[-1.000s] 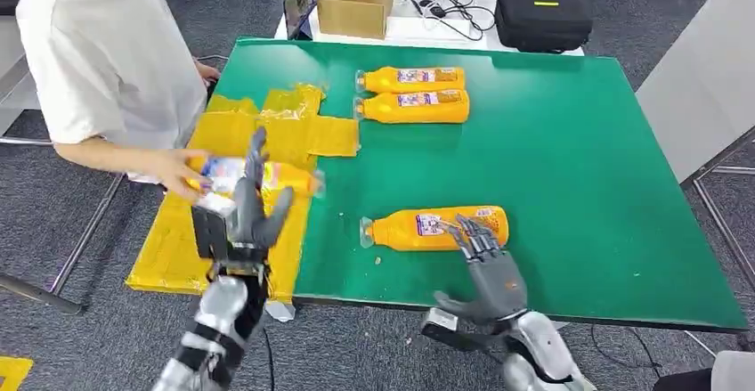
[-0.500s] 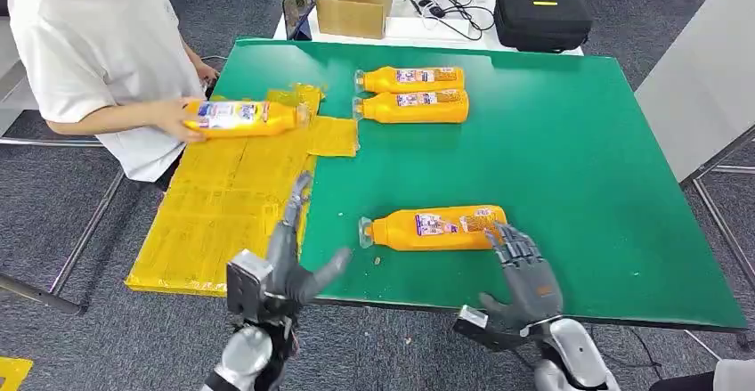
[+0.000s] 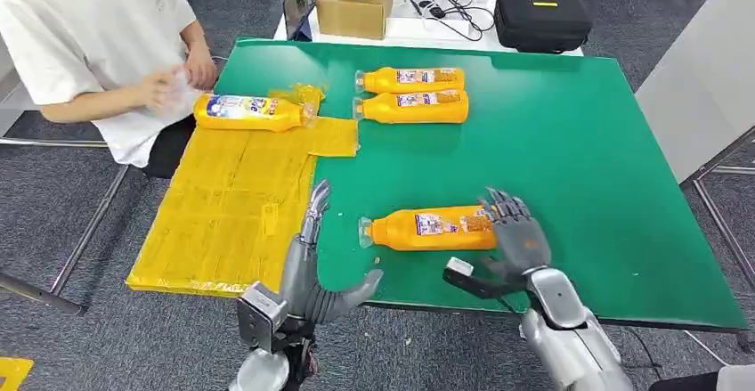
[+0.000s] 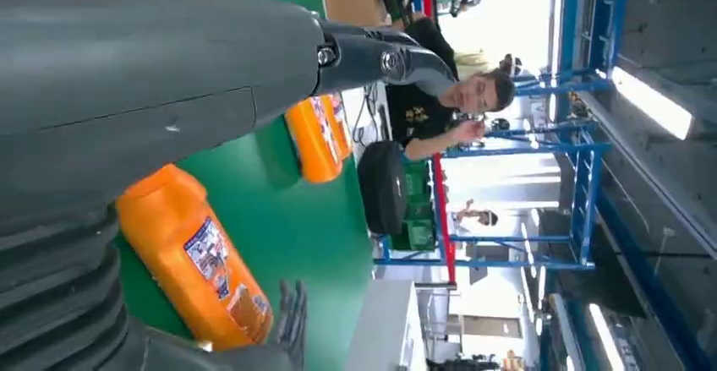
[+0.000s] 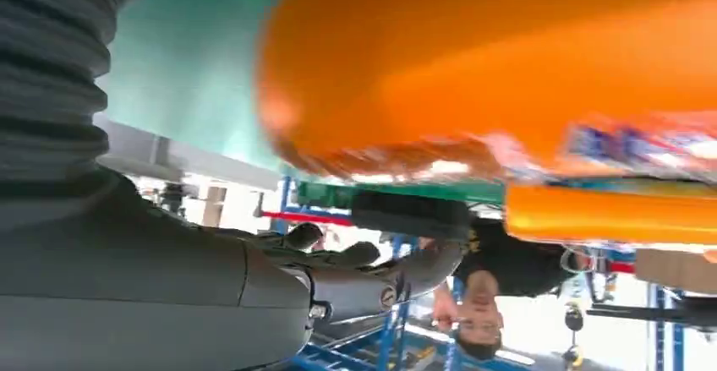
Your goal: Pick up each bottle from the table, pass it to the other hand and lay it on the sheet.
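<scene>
While the right robot hand (image 3: 513, 231) moves its spread fingers above the base end of the nearest orange plastic bottle (image 3: 427, 230), that bottle lies on its side on the green counter (image 3: 570, 150), its cap pointing toward the yellow sheet (image 3: 231, 204). It is neither touched nor gripped yet. The left robot hand (image 3: 307, 271) is open and holds nothing, fingers extended over the counter's near edge beside the sheet. Another orange bottle (image 3: 252, 111) lies at the sheet's far end, near a person in a white shirt (image 3: 89, 35). Two more orange bottles (image 3: 414, 93) lie side by side further back.
</scene>
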Robot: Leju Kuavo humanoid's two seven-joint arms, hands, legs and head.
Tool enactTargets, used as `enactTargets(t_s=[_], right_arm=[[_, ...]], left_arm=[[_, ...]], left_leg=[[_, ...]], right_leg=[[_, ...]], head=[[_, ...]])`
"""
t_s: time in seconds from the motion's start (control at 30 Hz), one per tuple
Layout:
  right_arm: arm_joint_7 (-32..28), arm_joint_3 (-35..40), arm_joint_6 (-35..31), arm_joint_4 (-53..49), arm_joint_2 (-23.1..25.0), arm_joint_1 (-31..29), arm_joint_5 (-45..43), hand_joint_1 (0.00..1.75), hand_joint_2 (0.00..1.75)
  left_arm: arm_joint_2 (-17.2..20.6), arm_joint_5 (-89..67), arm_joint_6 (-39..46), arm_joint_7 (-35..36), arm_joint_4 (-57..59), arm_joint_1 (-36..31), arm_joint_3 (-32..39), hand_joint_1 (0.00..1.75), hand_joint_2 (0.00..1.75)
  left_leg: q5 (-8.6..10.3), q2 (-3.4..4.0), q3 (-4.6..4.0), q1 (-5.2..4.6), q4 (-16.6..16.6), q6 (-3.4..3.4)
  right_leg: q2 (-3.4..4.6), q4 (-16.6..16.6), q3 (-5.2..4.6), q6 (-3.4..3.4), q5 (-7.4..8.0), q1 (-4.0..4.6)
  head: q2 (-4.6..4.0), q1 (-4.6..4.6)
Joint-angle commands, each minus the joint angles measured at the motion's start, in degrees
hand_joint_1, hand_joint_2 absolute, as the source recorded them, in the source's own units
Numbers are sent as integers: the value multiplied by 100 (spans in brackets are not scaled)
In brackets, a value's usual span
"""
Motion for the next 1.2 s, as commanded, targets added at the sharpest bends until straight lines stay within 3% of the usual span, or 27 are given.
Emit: enactTargets(t_s=[0.03, 0.3, 0.47, 0.7, 0.73, 0.77, 0.8, 0.93, 1.07, 1.2], right_arm=[[77, 315, 87, 954, 255, -615, 33, 0, 175], [531, 500, 334, 1629, 565, -908, 83, 0, 175], [1061, 572, 1148, 2067, 737, -1182, 176, 0, 175], [759, 380, 1523, 2247, 758, -1317, -213, 0, 175], [778, 392, 1591, 2260, 766, -1311, -209, 7, 175], [827, 425, 1727, 2297, 793, -1307, -194, 136, 175], [893, 442, 1908, 2327, 810, -1322, -203, 171, 175], [1050, 499, 2389, 2345, 772, -1336, -246, 175, 175], [995, 401, 2400, 2289, 674, -1264, -397, 175, 175], [55, -597, 2628, 2101, 667, -911, -1775, 175, 175]], left_arm=[[169, 48, 1, -13, 301, -245, -198, 0, 175], [86, 564, -124, 148, 286, -388, -236, 0, 175], [12, 540, 39, 304, 197, -322, -108, 0, 175], [64, 554, -142, 417, 273, -314, -162, 0, 175], [60, 555, -161, 429, 256, -300, -163, 0, 175], [65, 541, -171, 432, 208, -272, -171, 0, 175], [72, 506, -190, 457, 166, -248, -178, 0, 175], [112, 461, -273, 562, 88, -186, -194, 0, 175], [158, 467, -296, 594, 98, -176, -156, 0, 175], [169, 608, -372, 704, 57, -73, -131, 0, 175]], left_leg=[[-7, 11, 16, 5, -3, -7], [-8, 11, 16, 7, -1, -11], [-11, 20, 22, 10, 1, -13], [-4, 23, 47, 8, -3, -9], [-2, 19, 43, 6, -4, -7], [-4, 20, 48, 10, -3, -11], [-4, 21, 50, 8, -6, -9], [-10, 36, 56, 11, -4, -13], [-2, 13, 70, 10, -9, -10], [-3, 10, 74, 5, -10, -6]], right_leg=[[6, -6, 16, -11, -3, 6], [5, -5, 17, -17, -4, 9], [9, -5, 20, -19, -5, 12], [-4, -10, 41, -16, -2, 10], [-4, -10, 37, -13, 0, 7], [-5, -12, 45, -19, -2, 13], [-3, -12, 45, -17, -1, 10], [7, -11, 49, -21, -2, 14], [-14, -17, 63, -17, -2, 12], [-10, -16, 68, -12, -3, 7]], head=[[0, 0], [0, 2], [0, 0], [0, 2], [0, 2], [0, 2], [0, 2], [0, 2], [0, 2], [0, 0]])
